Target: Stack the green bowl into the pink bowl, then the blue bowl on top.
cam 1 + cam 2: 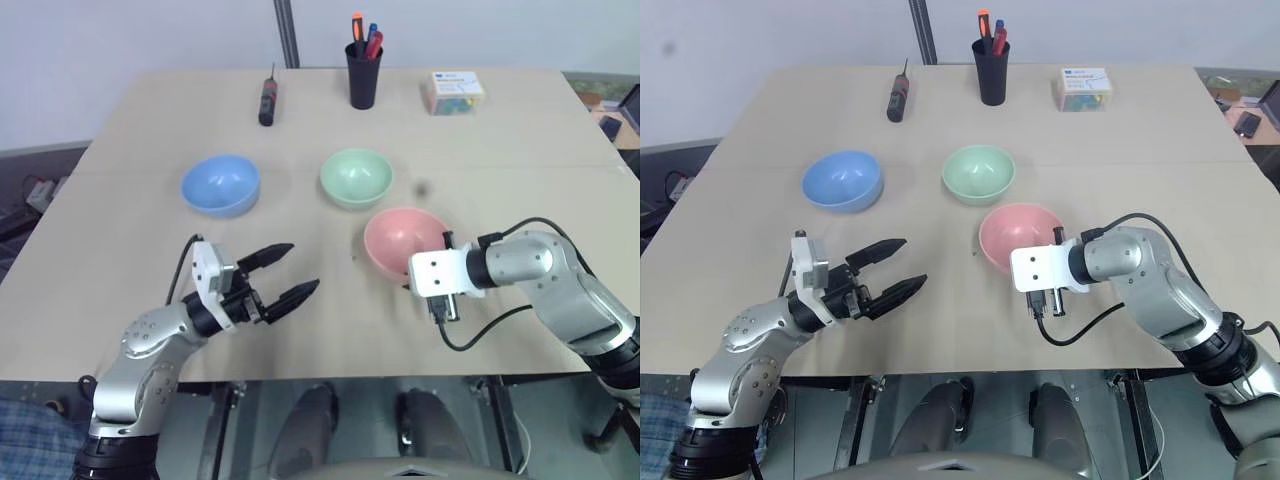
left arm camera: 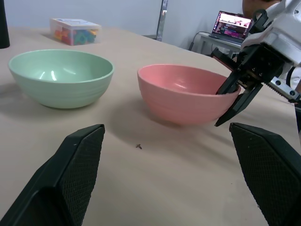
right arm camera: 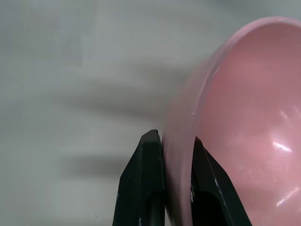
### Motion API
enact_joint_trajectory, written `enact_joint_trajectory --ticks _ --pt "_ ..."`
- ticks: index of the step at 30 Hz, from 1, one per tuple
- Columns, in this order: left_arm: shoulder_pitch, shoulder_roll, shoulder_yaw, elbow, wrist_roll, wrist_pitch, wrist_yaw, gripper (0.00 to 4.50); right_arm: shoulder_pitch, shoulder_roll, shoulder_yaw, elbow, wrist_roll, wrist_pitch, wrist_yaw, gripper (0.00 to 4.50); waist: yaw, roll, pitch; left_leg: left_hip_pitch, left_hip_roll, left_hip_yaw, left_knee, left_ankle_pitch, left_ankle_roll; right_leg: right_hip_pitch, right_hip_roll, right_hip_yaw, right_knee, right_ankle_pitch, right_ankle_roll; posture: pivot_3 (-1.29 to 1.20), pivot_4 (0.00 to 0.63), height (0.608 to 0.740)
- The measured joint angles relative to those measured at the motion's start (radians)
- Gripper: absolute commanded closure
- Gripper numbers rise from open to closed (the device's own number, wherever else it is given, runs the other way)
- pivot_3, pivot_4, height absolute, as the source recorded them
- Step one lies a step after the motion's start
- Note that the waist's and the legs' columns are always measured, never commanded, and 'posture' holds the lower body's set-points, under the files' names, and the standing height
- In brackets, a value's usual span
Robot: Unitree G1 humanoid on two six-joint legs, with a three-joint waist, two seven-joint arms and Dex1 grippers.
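Beige tabletop [image 1: 330,330], holding the following. Pink bowl [image 1: 400,238]: upright, nearest the robot of the three bowls, toward its right side; its near rim is pinched by the right gripper [image 3: 176,155], one black finger outside the wall and one inside, seen closely in the right wrist view. Green bowl [image 1: 355,177]: upright and empty, just behind and slightly left of the pink bowl, not touching it. Blue bowl [image 1: 220,184]: upright and empty, left of the green bowl and well apart from it. Left gripper [image 1: 283,275]: fingers spread wide, holding nothing, hovering over bare tabletop in front of the blue bowl and pointing toward the pink bowl. Back edge of the tabletop: a black cup [image 1: 363,75] with red, orange and blue pens standing in it; a screwdriver [image 1: 268,98] with a dark handle lying to the cup's left; a clear box [image 1: 453,92] of coloured pieces to the cup's right. Beyond the tabletop, in the left wrist view: an open laptop [image 2: 232,26] with a lit screen.
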Motion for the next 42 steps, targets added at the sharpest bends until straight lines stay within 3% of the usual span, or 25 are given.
enact_joint_trajectory --ticks 1,2,7,8,10,13,20,33,42 --pt "0.000 0.001 0.000 0.000 0.000 0.000 0.000 0.00 0.001 -0.007 0.004 0.000 -0.008 -0.004 0.000 3.41 0.000 0.000 0.000 0.000 0.000 0.000 0.000 0.000 0.000 0.000 0.000 0.000 0.000 0.000 0.000 0.00 0.150 0.740" --pt "0.000 0.001 0.000 0.000 0.000 0.000 -0.001 0.00 0.002 -0.015 0.006 0.000 -0.018 -0.009 0.000 2.84 -0.001 0.000 0.000 0.000 0.000 0.000 0.000 0.000 0.000 0.000 0.000 0.000 0.000 0.000 0.000 0.00 0.150 0.740" --pt "0.000 0.002 0.000 0.001 0.000 0.000 -0.003 0.00 0.004 -0.028 -0.001 -0.010 -0.005 0.003 0.015 1.05 -0.002 0.000 0.000 0.000 0.001 0.000 0.000 0.000 0.000 0.000 0.000 0.000 0.000 0.000 0.000 0.00 0.150 0.740" --pt "0.000 0.003 0.000 0.002 0.000 0.000 -0.004 0.00 0.004 -0.036 -0.015 -0.023 0.012 0.011 0.030 0.52 -0.001 0.000 0.000 0.000 0.001 0.000 0.000 0.000 0.000 0.000 0.000 0.000 0.000 0.000 0.000 0.00 0.150 0.740" --pt "0.000 0.006 0.000 0.004 0.001 0.000 -0.006 0.00 0.004 -0.046 -0.031 -0.030 0.023 0.016 0.039 0.09 -0.001 0.000 0.000 0.000 0.001 0.000 0.000 0.000 0.000 0.000 0.000 0.000 0.000 0.000 0.000 0.00 0.150 0.740" --pt "-0.004 0.012 0.001 0.016 0.001 0.000 -0.010 0.00 -0.009 -0.050 -0.091 -0.048 0.098 0.080 0.062 0.09 -0.001 0.000 0.000 0.000 0.001 0.000 0.000 0.000 0.000 0.000 0.000 0.000 0.000 0.000 0.000 0.00 0.150 0.740" --pt "-0.036 -0.023 0.027 0.054 -0.018 -0.006 0.007 0.00 -0.205 0.087 -0.223 -0.017 0.260 0.271 0.002 0.09 -0.003 -0.001 0.000 0.001 0.002 0.001 0.000 0.000 0.000 0.000 0.002 0.000 0.000 0.001 -0.002 0.00 0.150 0.740" --pt "-0.053 -0.065 0.094 0.109 -0.008 -0.051 0.090 0.00 -0.527 0.386 -0.078 0.649 0.119 -0.006 -0.223 0.09 -0.016 -0.002 0.000 0.000 0.001 0.002 -0.001 0.000 0.000 -0.002 0.002 0.002 0.000 0.003 -0.002 0.00 0.150 0.740" --pt "-0.040 -0.080 0.117 0.106 -0.026 -0.059 0.103 0.00 -0.570 0.492 -0.027 0.912 0.049 -0.186 -0.248 0.09 -0.025 -0.002 0.000 0.000 0.001 0.002 -0.001 0.000 0.000 -0.002 0.002 0.002 0.001 0.003 -0.002 0.00 0.150 0.740"
